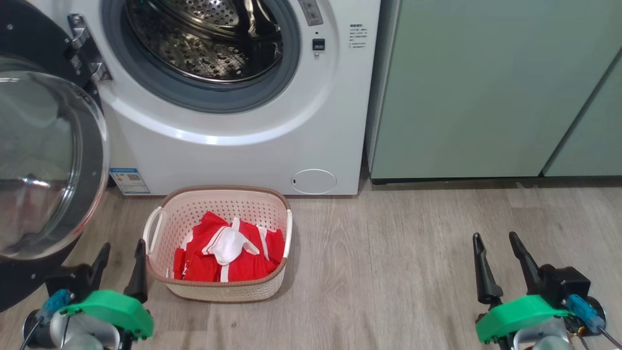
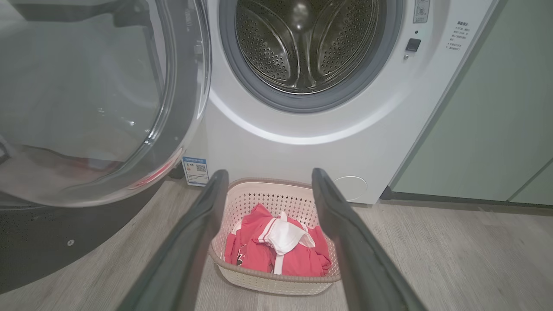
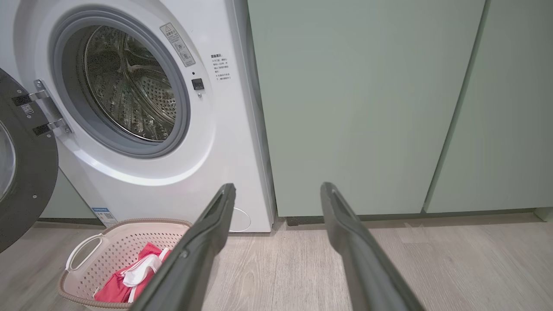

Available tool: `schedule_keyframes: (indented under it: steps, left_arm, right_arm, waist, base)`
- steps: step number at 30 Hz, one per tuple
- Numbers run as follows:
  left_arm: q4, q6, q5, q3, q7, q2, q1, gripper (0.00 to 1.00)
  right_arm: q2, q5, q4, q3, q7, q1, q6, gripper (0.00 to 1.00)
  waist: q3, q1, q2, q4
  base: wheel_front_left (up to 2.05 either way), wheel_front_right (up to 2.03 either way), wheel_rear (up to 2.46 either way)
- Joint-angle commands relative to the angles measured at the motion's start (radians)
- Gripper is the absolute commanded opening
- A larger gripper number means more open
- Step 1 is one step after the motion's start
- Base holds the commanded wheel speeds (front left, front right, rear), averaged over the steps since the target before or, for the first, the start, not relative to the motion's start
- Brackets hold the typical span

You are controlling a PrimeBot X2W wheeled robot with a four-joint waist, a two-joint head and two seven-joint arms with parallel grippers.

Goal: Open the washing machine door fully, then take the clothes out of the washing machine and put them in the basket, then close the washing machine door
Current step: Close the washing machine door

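**Left gripper** (image 1: pixel 123 244) (head view, seven o'clock) and **right gripper** (image 1: pixel 494 236) (five o'clock). Each carried two long, dark fingers (image 2: pixel 190 242), slender and tapering to narrow tips. They were matt charcoal, and the wrist views showed a shallow recessed strip along the inner face near the tip. The fingers rose from a blocky black housing (image 1: pixel 563 284). Behind it sat a bright green moulded cover (image 1: pixel 520 316) with rounded edges. A blue connector (image 1: pixel 583 311) trailing a thin cable lay on the outer side of each wrist. Beneath the cover was a silver-grey cylindrical wrist (image 1: pixel 80 333).
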Motion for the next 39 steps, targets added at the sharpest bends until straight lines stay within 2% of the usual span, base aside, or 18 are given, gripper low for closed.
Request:
schedule_keyframes:
  steps: [1, 6, 15, 33, 39]
  left_arm:
    - [-0.027, -0.006, 0.01, 0.037, -0.011, 0.024, -0.046, 1.0]
    - [-0.027, -0.006, 0.016, 0.039, -0.011, 0.015, -0.051, 1.0]
    - [-0.039, -0.006, 0.029, 0.047, -0.011, 0.009, -0.06, 1.0]
    - [-0.038, -0.005, 0.066, 0.11, -0.011, 0.005, -0.092, 1.0]
    - [-0.053, -0.005, 0.059, 0.169, -0.011, 0.007, -0.084, 1.0]
  right_arm:
    - [-0.002, 0.001, -0.029, 0.021, -0.006, -0.021, -0.001, 1.0]
    - [-0.001, 0.005, -0.031, 0.02, -0.006, -0.014, -0.001, 1.0]
    - [0.002, 0.013, -0.033, 0.021, -0.006, -0.014, -0.001, 1.0]
    - [0.005, 0.036, -0.036, 0.042, -0.006, -0.032, -0.001, 1.0]
    - [0.005, 0.043, -0.025, 0.088, -0.006, -0.077, -0.001, 1.0]
  waist:
    - [-0.002, 0.0, 0.0, 0.004]
    - [-0.005, 0.0, 0.0, 0.037]
    - [-0.008, 0.0, 0.0, 0.138]
    - [0.006, 0.0, 0.0, 0.477]
    - [0.034, 0.0, 0.0, 0.52]
  base:
    - [0.0, 0.0, 0.0]
    - [0.0, 0.0, 0.0]
    - [0.0, 0.0, 0.0]
    - [0.0, 0.0, 0.0]
    - [0.0, 0.0, 0.0]
